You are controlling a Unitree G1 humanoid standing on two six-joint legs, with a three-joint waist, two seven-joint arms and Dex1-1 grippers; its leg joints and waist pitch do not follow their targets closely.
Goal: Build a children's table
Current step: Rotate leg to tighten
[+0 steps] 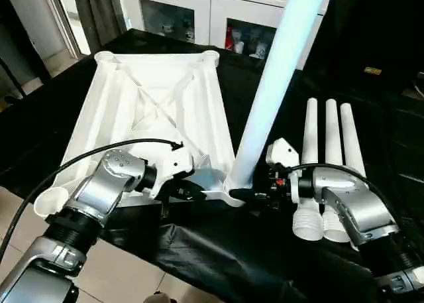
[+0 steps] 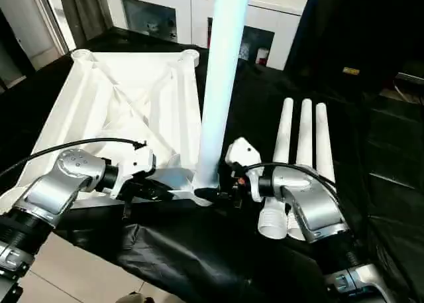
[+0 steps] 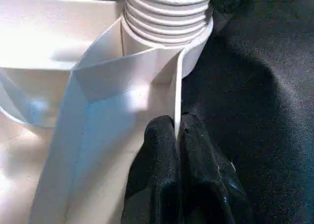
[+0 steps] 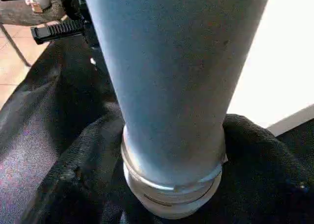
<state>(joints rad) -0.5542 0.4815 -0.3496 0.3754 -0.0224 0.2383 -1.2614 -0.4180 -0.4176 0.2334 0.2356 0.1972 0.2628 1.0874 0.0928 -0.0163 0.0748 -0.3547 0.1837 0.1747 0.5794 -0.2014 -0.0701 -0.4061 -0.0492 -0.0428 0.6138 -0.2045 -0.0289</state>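
With the tabletop lying centre-left, its rim was pinched by the closed left gripper while the upright leg, straddled by the right gripper, was best kept vertical for threading.

A black cloth covers the work table, hanging in folds and creases over its near edge. Beyond the table's far edge stands a white cabinet with glass doors; small items, one of them red, sit behind the glass, too small to tell apart. A dark curtain hangs at the cabinet's left side, beside a pale door or window frame. The floor under the near edge is laid with light tiles. A large black mass rises at the table's far right corner, bearing a small yellow label.
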